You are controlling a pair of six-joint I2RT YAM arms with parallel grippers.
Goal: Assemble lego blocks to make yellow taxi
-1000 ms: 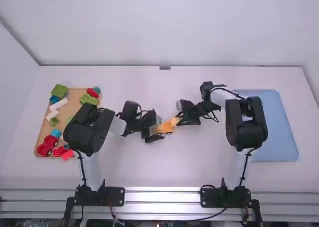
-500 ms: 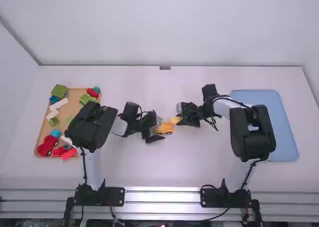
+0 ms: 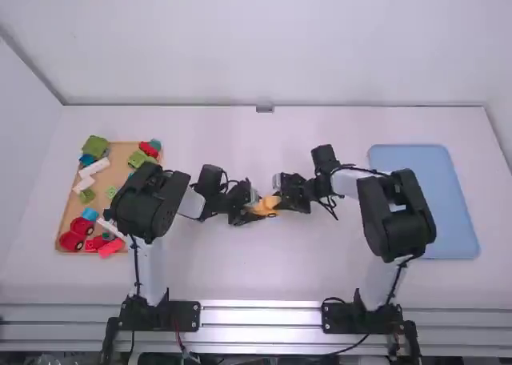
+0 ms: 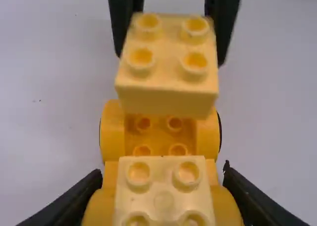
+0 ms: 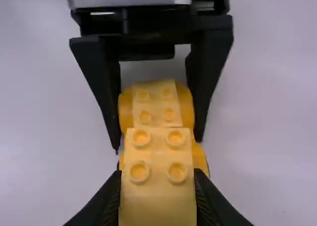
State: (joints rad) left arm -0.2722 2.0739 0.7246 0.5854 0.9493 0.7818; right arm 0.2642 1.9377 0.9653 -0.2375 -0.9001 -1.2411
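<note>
In the high view my left gripper (image 3: 251, 211) is shut on the orange-yellow car base (image 3: 273, 214), and my right gripper (image 3: 282, 190) holds a pale yellow brick (image 3: 270, 202) over it. Seen in the left wrist view, the left gripper (image 4: 163, 191) grips the end of the car base (image 4: 112, 132) that bears another pale yellow brick (image 4: 163, 201). The raised brick (image 4: 167, 98) hangs above the studded bed at the other end, with an apparent gap below. In the right wrist view, my right gripper (image 5: 158, 189) is shut on this brick (image 5: 158, 206), studs up.
At the left a wooden tray (image 3: 122, 154) holds several red, green, blue and white blocks, some over its edge. On the right lies a blue tray (image 3: 432, 205). White table (image 3: 264, 277) extends before and behind the grippers.
My right gripper has moved left with its brick, from beside the car base to over it. The left gripper and the car base have stayed nearly still.
</note>
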